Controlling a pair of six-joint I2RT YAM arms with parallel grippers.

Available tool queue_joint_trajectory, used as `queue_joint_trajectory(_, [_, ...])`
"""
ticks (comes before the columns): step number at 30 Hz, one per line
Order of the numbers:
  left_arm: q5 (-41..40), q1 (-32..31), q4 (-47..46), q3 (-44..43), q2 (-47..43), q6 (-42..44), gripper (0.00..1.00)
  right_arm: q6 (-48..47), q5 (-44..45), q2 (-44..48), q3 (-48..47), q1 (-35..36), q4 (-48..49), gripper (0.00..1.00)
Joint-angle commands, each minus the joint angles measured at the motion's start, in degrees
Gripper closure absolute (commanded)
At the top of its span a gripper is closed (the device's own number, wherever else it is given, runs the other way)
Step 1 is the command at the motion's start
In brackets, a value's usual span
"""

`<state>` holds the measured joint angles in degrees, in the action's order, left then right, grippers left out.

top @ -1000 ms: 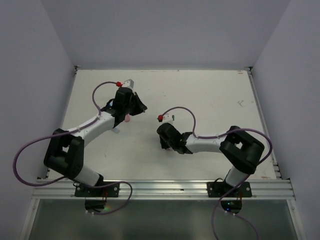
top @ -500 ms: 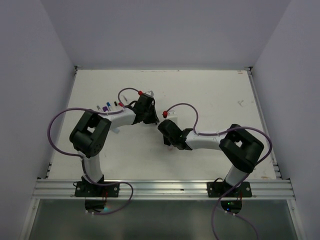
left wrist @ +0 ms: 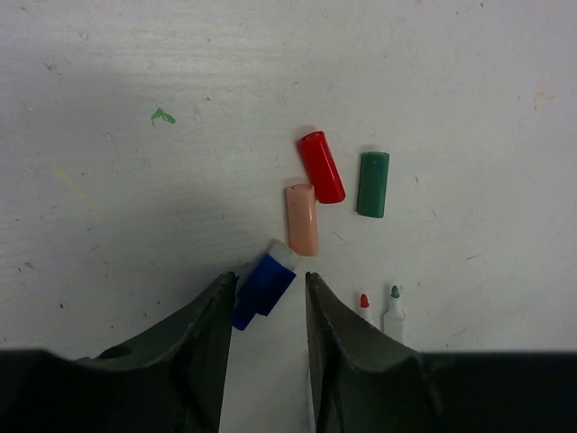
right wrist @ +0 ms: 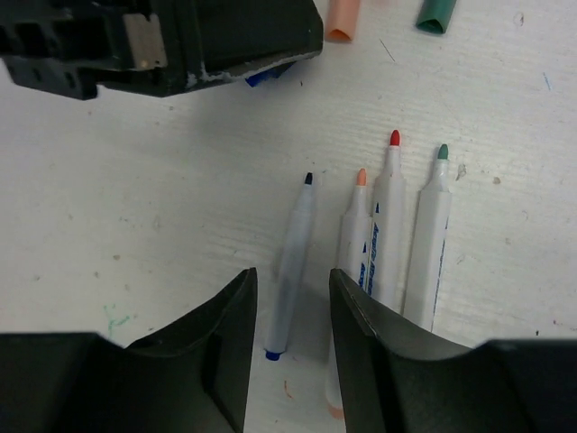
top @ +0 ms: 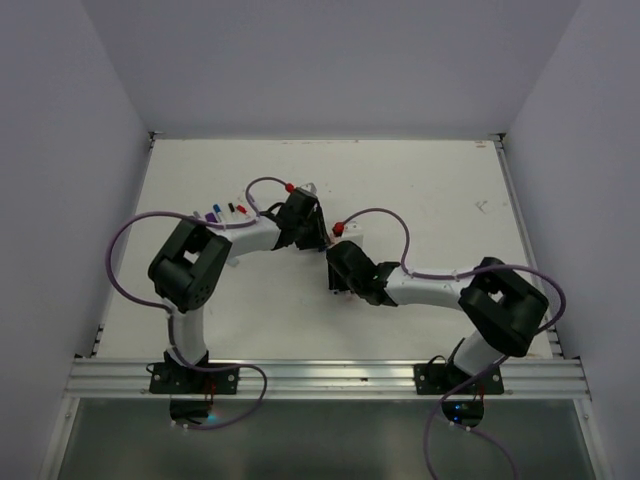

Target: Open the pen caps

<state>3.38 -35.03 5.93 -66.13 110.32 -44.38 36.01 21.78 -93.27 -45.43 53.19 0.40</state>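
The pen caps [left wrist: 321, 167] lie loose on the table [left wrist: 135, 135], a blue cap [left wrist: 264, 286] between the spread left hand [left wrist: 270, 281]; the right hand [right wrist: 292, 275], also spread, straddles its bare pen [right wrist: 293, 239]; lifting off crookedly could flick either away.

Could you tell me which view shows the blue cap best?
The left wrist view: the blue cap lies between the open left gripper's jaws. The right wrist view shows only a blue sliver under that gripper; in the top view the left arm hides it.
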Motion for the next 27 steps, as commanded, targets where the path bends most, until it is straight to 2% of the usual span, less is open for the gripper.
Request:
queue_joint_trajectory(1, [-2.32,-0.31,1.97,0.65,-2.65,-0.71,0.59,-1.46,-0.16,6.51,1.48,-0.19,4.16,0.58])
queue_joint_trajectory(2, [-3.02,-0.22,2.15,0.82,-3.18,-0.71,0.53,-1.82,-0.33,7.57,1.75,-0.28,4.34,0.55])
queue_joint_trajectory(4, [-3.20,-0.31,3.29,0.91,-5.02,-0.71,0.51,-3.04,-0.86,11.07,2.62,-0.28,4.43,0.54])
queue_joint_trajectory(5, [-5.12,-0.22,3.64,0.91,-5.81,-0.53,0.44,-3.75,-1.21,12.14,2.97,-0.19,4.86,0.51])
queue_joint_trajectory(7, [-6.79,-0.13,5.04,0.83,-8.36,-0.01,0.37,-5.24,-1.30,14.86,3.85,-0.19,4.96,0.48])
queue_joint_trajectory(8, [-9.07,-0.04,5.75,0.30,-9.15,0.26,0.29,-5.77,-1.21,17.40,4.12,-0.19,5.04,0.44])
queue_joint_trajectory(11, [-14.79,0.22,8.91,-2.07,-11.53,1.84,0.15,-7.70,-0.17,21.10,5.00,-0.28,4.87,0.38])
queue_joint_trajectory(13, [-17.08,1.18,11.36,-3.47,-11.97,3.06,0.10,-9.19,0.45,22.52,5.61,-0.19,5.04,0.32])
queue_joint_trajectory(19, [-20.59,8.47,13.05,-6.90,-10.04,3.51,0.14,-9.82,1.34,24.46,7.46,-0.28,6.01,0.27])
queue_joint_trajectory(27, [-24.12,14.89,16.74,-15.95,-0.13,5.00,0.23,-9.82,0.02,24.19,8.43,-0.28,7.33,0.17])
